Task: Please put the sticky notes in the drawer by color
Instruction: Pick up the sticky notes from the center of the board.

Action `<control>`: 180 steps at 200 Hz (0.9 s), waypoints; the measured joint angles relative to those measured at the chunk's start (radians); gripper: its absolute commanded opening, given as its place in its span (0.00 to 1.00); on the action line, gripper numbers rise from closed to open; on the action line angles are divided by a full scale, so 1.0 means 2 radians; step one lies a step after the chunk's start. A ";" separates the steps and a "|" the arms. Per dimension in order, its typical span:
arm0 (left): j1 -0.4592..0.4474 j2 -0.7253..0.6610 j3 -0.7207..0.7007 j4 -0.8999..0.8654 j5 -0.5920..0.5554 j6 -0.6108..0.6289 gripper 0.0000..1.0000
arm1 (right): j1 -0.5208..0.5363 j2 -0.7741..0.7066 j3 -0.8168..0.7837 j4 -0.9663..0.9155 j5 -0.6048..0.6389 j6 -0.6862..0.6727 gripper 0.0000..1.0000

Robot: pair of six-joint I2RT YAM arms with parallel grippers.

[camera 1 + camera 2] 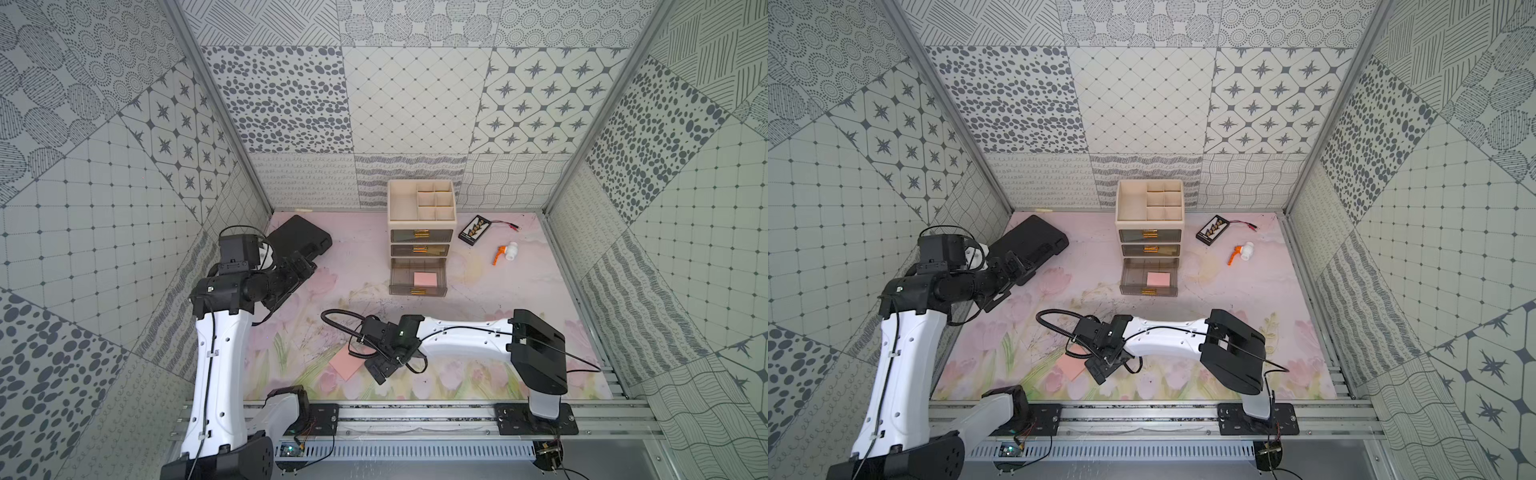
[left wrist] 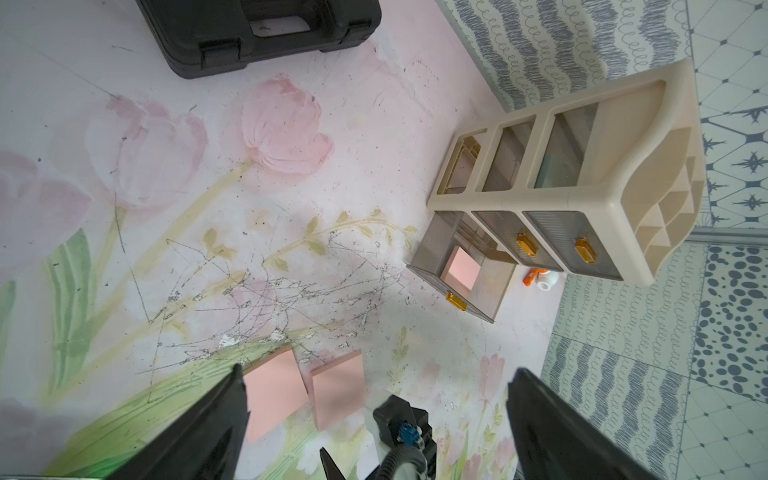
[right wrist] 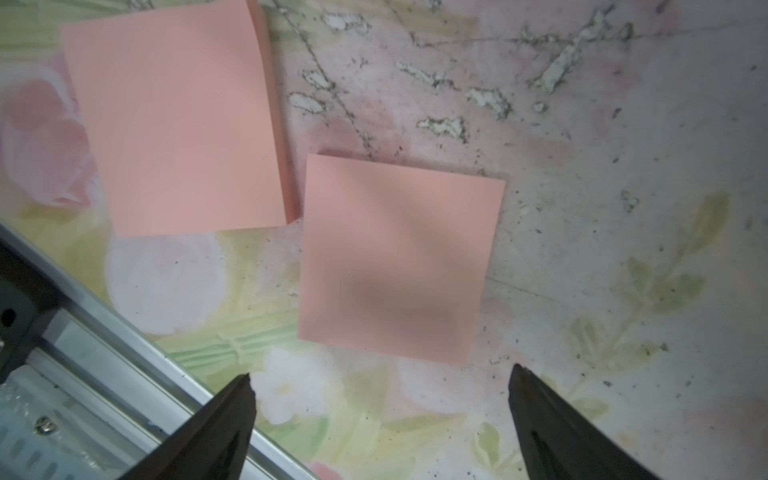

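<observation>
Right arm stretched along desk front edge, right gripper low over two pink pads, fingers wide, empty. Left gripper raised at left edge beside black case, fingers wide. Open bottom drawer, rear centre, holds third pink pad.

Lab test booth, patterned wall panels, aluminium rail, floral mat

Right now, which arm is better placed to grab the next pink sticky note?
Right: its open fingers hang over the two pink pads; the left arm sits by the black case.
</observation>
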 measured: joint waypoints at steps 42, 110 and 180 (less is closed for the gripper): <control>0.003 -0.003 0.000 -0.008 0.012 -0.008 0.99 | -0.005 0.022 0.013 0.000 0.009 -0.016 0.99; 0.006 0.001 0.000 -0.014 0.022 -0.011 0.99 | -0.004 0.050 0.041 0.008 0.001 -0.022 0.99; 0.006 0.003 0.000 -0.014 0.023 -0.011 0.99 | -0.004 0.072 0.049 0.006 0.016 -0.023 0.99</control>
